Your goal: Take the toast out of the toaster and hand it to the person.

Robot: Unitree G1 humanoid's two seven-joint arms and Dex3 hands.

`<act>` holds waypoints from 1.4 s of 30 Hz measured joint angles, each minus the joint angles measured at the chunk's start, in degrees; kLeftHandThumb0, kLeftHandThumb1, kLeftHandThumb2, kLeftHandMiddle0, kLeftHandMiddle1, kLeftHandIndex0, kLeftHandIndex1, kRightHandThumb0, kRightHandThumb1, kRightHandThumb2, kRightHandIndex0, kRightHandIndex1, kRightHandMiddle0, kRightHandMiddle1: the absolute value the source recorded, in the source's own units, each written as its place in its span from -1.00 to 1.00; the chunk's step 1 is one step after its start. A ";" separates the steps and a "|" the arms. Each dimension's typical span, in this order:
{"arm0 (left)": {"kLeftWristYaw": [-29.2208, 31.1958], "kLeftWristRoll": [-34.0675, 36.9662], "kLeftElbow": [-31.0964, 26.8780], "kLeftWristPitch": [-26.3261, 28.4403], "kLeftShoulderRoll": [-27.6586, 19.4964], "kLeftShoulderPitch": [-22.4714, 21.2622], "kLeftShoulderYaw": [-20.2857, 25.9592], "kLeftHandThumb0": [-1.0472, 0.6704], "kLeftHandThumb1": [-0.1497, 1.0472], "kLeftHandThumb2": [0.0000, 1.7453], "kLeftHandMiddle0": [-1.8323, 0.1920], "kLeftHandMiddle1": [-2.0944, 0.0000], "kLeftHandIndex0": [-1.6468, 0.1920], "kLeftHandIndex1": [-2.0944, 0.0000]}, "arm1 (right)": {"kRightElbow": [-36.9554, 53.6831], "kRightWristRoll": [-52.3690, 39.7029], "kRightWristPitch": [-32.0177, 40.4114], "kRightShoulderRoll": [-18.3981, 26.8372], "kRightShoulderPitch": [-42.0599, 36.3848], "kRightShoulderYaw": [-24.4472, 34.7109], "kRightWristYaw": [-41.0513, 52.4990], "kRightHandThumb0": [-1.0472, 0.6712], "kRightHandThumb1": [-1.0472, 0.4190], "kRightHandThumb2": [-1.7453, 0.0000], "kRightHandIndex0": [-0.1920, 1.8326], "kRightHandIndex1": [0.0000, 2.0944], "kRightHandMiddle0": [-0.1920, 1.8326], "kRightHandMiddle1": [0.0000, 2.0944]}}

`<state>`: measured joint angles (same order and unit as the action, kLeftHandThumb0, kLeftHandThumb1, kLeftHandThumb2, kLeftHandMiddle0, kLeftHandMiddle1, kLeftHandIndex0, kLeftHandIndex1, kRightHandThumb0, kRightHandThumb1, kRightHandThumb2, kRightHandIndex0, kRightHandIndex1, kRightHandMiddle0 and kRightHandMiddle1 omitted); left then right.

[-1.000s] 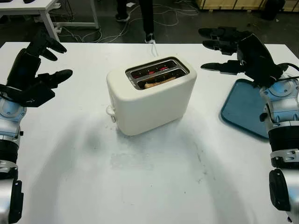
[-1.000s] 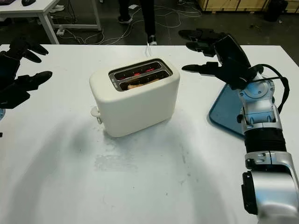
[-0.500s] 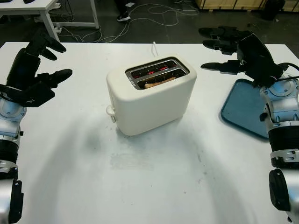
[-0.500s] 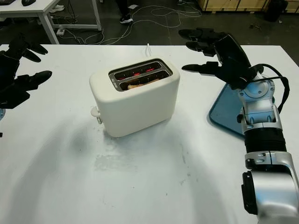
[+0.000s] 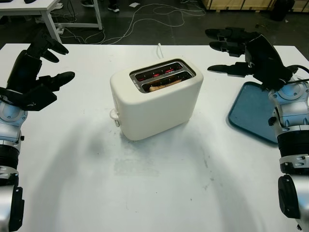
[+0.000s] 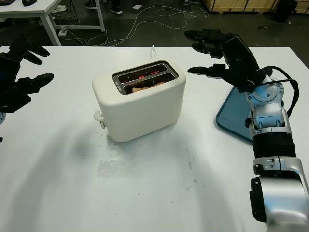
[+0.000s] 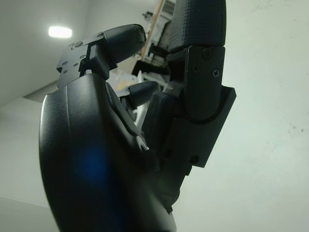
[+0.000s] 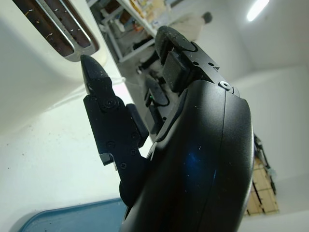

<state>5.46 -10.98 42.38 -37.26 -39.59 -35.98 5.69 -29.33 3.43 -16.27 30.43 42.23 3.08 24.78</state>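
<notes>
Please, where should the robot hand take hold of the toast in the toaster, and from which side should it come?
Grip the toast by its top edge, coming straight down from above. It sits low in the toaster's near slot, so only that edge is exposed. The open right hand hovers nearer to it.

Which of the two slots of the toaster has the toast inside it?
The slot nearer the robot: the brown toast lies in it. The farther slot of the toaster shows glowing red elements and no bread.
</notes>
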 measured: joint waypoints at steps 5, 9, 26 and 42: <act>0.00 0.00 0.00 0.00 0.00 0.00 -0.01 -1.00 0.79 -0.48 0.81 -0.67 0.79 -0.55 | -0.02 -0.05 -0.01 0.00 0.00 0.01 0.00 -0.04 -0.62 1.00 -0.26 -0.99 -0.27 -1.00; 0.00 0.00 0.01 0.00 0.01 0.00 -0.01 -1.00 0.79 -0.48 0.81 -0.67 0.79 -0.54 | -0.22 -0.16 -0.01 0.00 0.00 0.01 0.01 -0.03 -0.61 1.00 -0.27 -1.00 -0.28 -1.00; -0.29 -0.04 0.00 0.18 0.01 0.00 -0.04 -1.00 0.79 -0.48 0.81 -0.67 0.79 -0.54 | -0.18 -0.13 0.02 0.00 0.00 0.01 -0.01 -0.02 -0.62 1.00 -0.27 -1.00 -0.28 -1.00; -0.30 -0.05 -0.07 0.24 0.01 0.01 -0.09 -1.00 0.79 -0.45 0.81 -0.67 0.79 -0.55 | -0.18 -0.14 0.01 0.00 0.00 0.00 0.00 -0.04 -0.62 1.00 -0.27 -0.99 -0.28 -1.00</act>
<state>5.16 -11.03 42.31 -37.02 -39.59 -35.97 5.60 -29.51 3.29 -16.27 30.43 42.22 3.09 24.78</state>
